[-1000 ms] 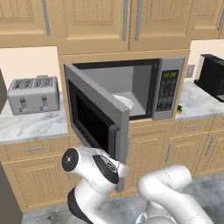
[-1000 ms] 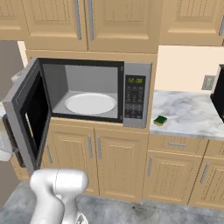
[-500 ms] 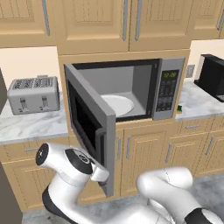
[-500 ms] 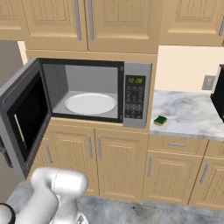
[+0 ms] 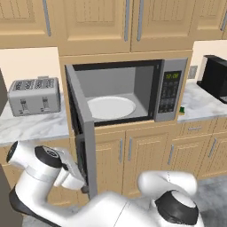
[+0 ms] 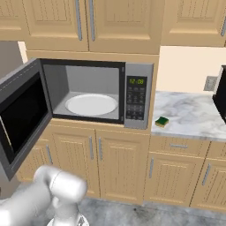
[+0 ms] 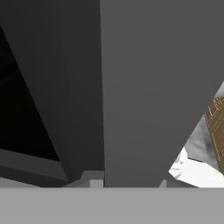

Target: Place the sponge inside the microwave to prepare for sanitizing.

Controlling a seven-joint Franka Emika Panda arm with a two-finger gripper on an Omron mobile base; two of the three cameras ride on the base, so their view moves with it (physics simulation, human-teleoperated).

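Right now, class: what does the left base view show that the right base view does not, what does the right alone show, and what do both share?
Left base view alone: the silver four-slot toaster on the counter and the arm's hand by the lower edge of the microwave door. Right base view alone: the door's black window and the whole green sponge lying on the marble counter. Both share the open microwave, its white round plate, green clock digits and wooden cabinets.

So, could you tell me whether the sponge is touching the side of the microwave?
Apart. In the right base view the sponge lies on the marble counter, with a strip of bare counter between it and the microwave.
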